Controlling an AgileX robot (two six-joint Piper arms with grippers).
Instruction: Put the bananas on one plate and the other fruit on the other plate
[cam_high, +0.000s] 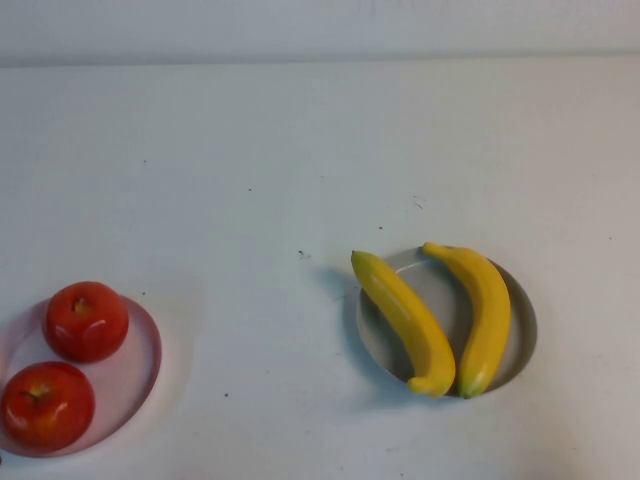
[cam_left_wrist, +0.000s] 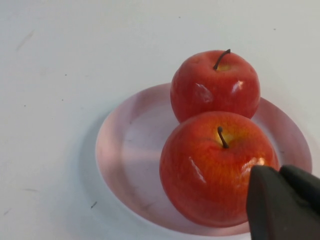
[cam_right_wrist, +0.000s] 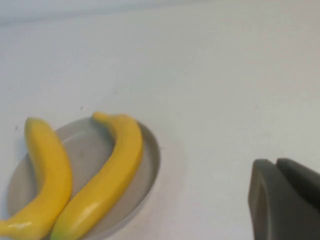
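High view: two bananas (cam_high: 410, 320) on grey-blue plate (cam_high: 522, 330), lower right; two apples (cam_high: 85, 320) on pink plate (cam_high: 148, 360), lower left; white counter (cam_high: 300, 150)
Left pincer (cam_left_wrist: 282, 202): beside near apple, closed
Right pincer (cam_right_wrist: 282, 200): off the plate, closed

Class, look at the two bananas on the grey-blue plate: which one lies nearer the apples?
The left banana, lying diagonally; the other banana lies right of it, farther from the apples. Neither hand appears in the high view.
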